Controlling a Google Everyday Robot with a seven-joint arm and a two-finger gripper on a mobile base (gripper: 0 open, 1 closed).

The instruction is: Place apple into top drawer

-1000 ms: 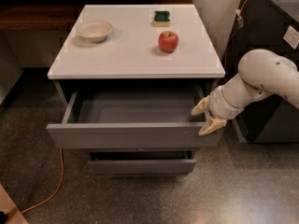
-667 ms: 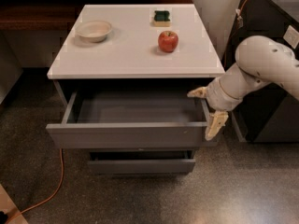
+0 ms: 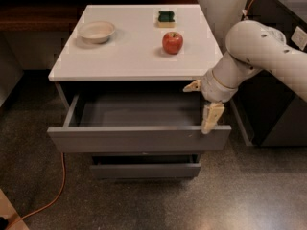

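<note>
Pincer (image 3: 202,102) spread wide, empty, lifted since last second; open top drawer (image 3: 139,139) left-below; apple (image 3: 172,42) beyond, ungrasped.

The white arm (image 3: 268,47) enters from the right edge, bends at a rounded joint and slants down-left to the wrist (image 3: 218,83); the gripper (image 3: 202,103) sits right of the view's centre. Its two tan fingers (image 3: 211,118) stand apart; one points left, one hangs down.
</note>
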